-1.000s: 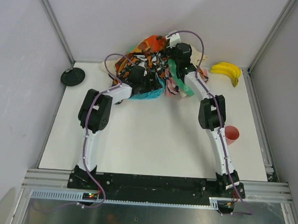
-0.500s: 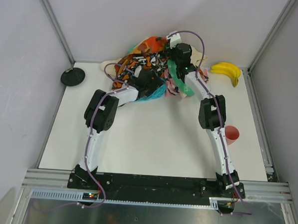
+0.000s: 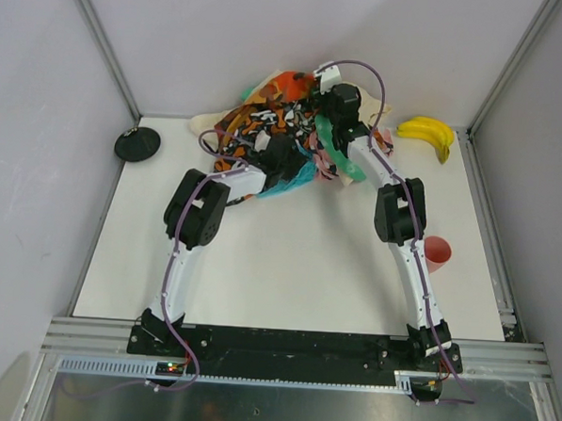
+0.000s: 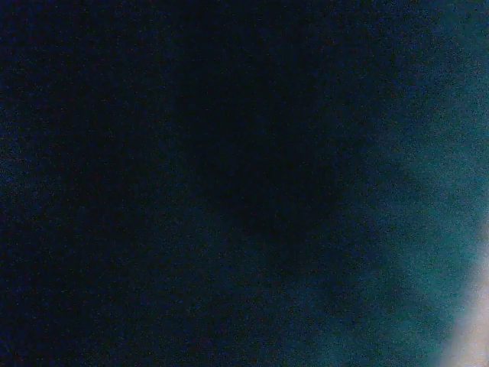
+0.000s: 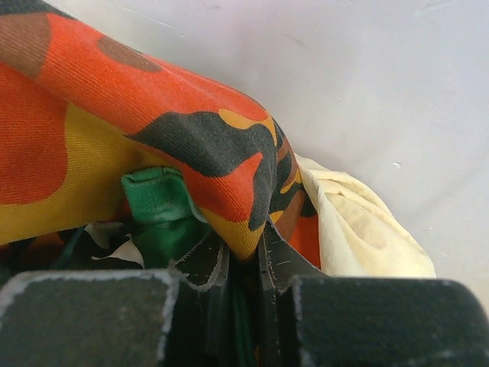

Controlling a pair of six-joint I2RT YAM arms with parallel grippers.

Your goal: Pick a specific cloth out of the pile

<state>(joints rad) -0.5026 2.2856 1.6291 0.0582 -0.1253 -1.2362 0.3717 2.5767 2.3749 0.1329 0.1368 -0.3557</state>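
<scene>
Left pincer (image 3: 280,160) is dug into the near side of the pile (image 3: 268,106). Nobody can tell if it is wide or tight, as its camera shows only dark blue-green. The blue cloth (image 3: 300,177) peeks out at the near edge of the pile, just beside that pincer. The right pincer (image 5: 244,264) sits at the far side, squeezed nearly closed on a corner of the camo cloth (image 5: 114,115). A banana (image 3: 428,131) lies apart on the right.
</scene>
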